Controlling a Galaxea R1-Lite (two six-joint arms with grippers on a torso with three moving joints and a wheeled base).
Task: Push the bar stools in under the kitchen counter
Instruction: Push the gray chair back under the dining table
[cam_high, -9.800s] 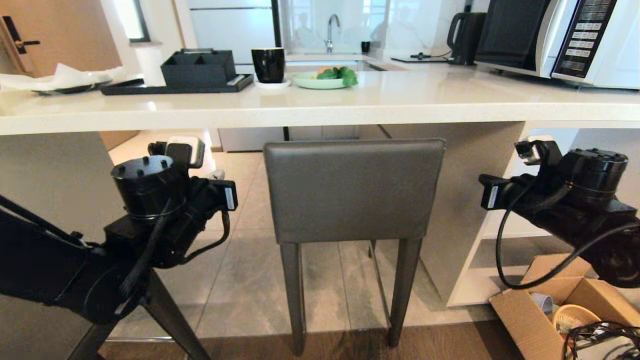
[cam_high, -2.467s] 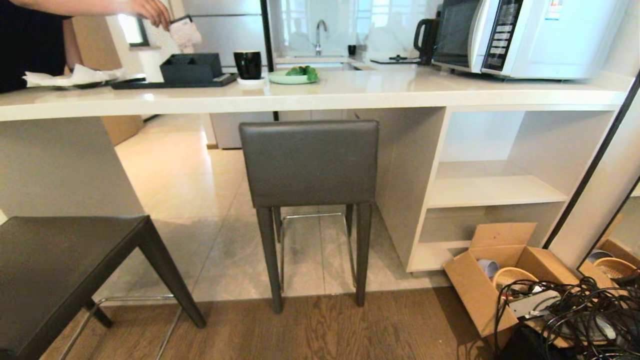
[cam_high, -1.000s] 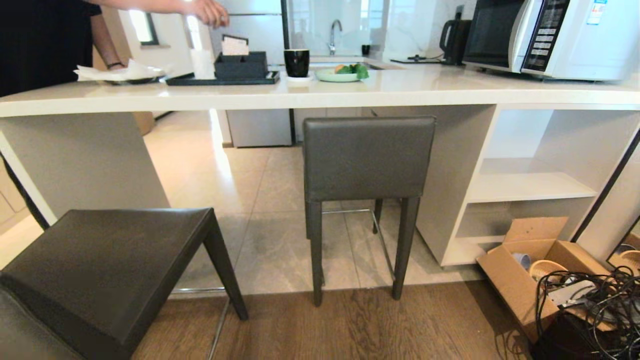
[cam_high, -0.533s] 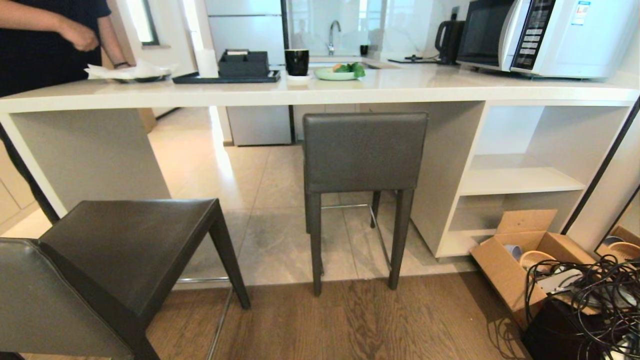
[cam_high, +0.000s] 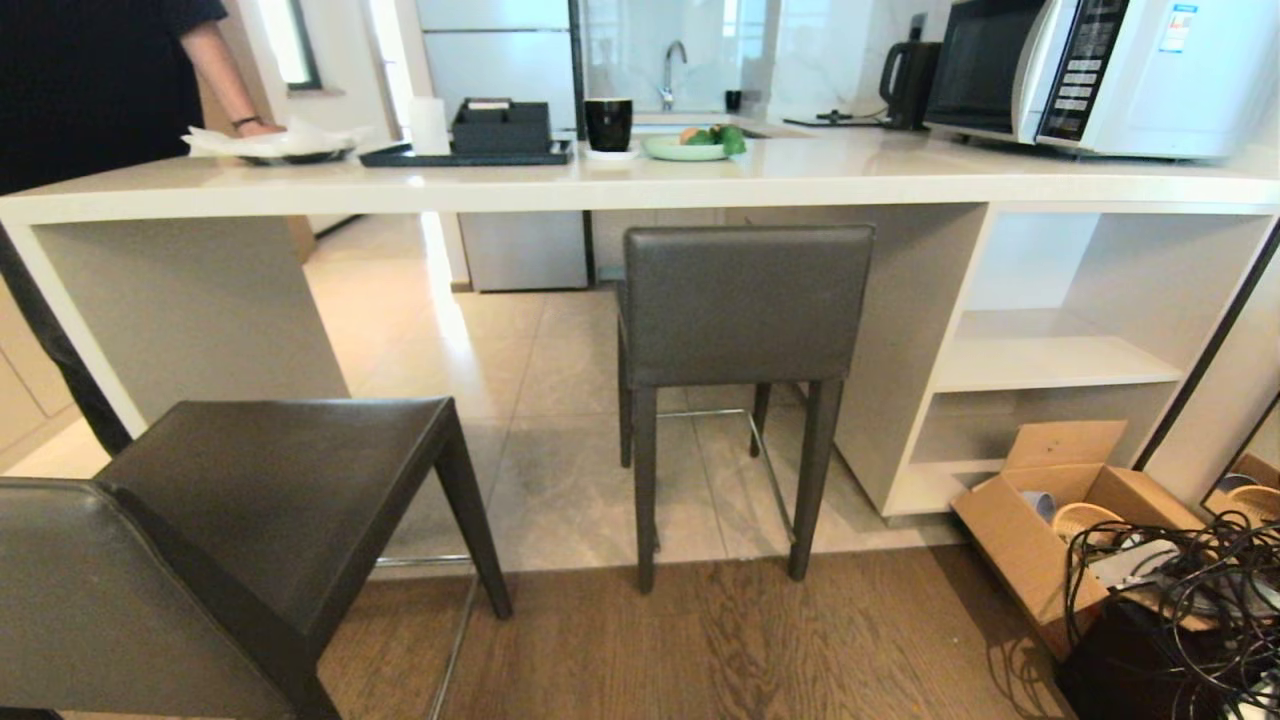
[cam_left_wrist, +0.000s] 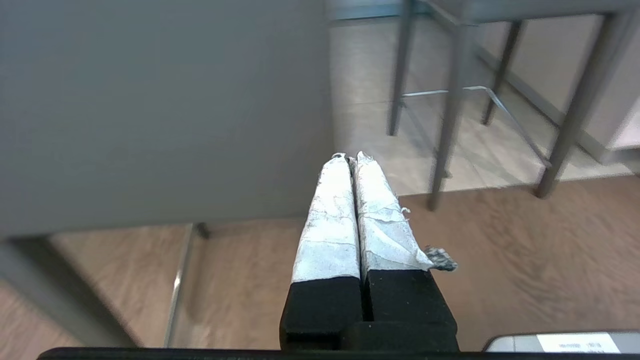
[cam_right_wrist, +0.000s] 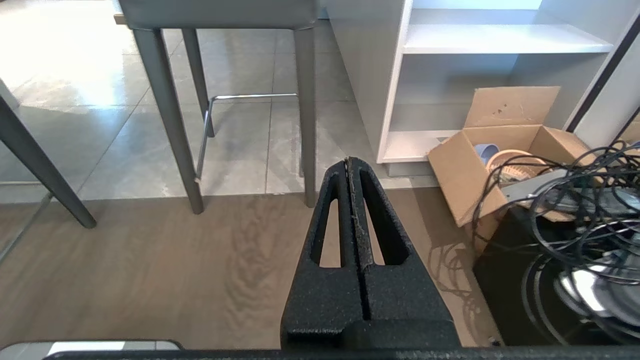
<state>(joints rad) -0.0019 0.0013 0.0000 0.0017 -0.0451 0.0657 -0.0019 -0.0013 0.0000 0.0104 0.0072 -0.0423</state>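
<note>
One bar stool (cam_high: 745, 300) stands tucked under the kitchen counter (cam_high: 700, 185), its backrest just below the white slab. The other bar stool (cam_high: 280, 480) stands pulled out at the near left, seat toward the counter and backrest at the picture's bottom corner. Neither arm shows in the head view. My left gripper (cam_left_wrist: 350, 156) is shut and empty, low behind the near stool's grey backrest (cam_left_wrist: 150, 110), with the far stool's legs (cam_left_wrist: 452, 100) beyond. My right gripper (cam_right_wrist: 348, 160) is shut and empty above the wood floor, facing the tucked stool's legs (cam_right_wrist: 170, 115).
A person in dark clothes (cam_high: 70, 90) stands at the counter's left end. A tray, a black cup, a green plate and a microwave (cam_high: 1090, 75) sit on top. An open cardboard box (cam_high: 1060, 510) and tangled cables (cam_high: 1170, 600) lie on the floor at the right, by white shelves (cam_high: 1050, 350).
The whole view has shifted, so the camera moved; the near stool's backrest has come into the bottom left. The person's arm has drawn back from over the tray to the counter's left end.
</note>
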